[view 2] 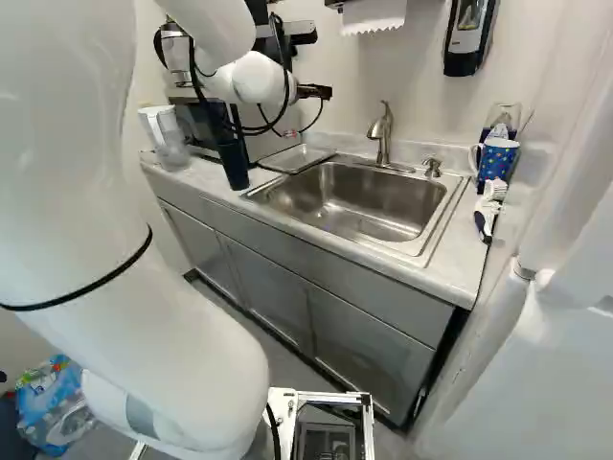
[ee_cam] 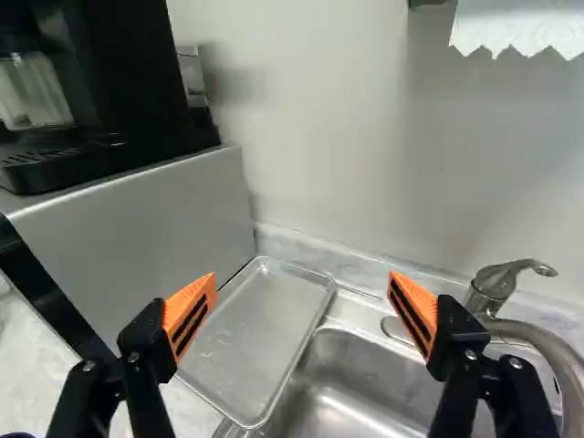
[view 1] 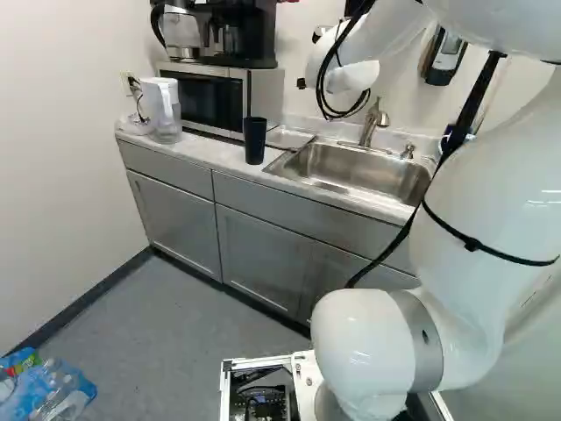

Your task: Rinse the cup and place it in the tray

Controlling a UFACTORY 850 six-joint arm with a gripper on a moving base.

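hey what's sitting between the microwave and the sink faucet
In the wrist view, the shallow metal tray lies beside the microwave, then comes part of the sink before the faucet.

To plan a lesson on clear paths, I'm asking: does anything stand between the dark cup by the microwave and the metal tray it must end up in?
Nothing visible does; a strip of counter separates the dark cup from the metal tray.

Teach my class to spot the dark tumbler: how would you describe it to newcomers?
Find the microwave on the counter. Near the counter's front edge, between microwave and sink, stands the tumbler. It is tall, dark and handleless, unlike the pale pitcher and polka-dot mug.
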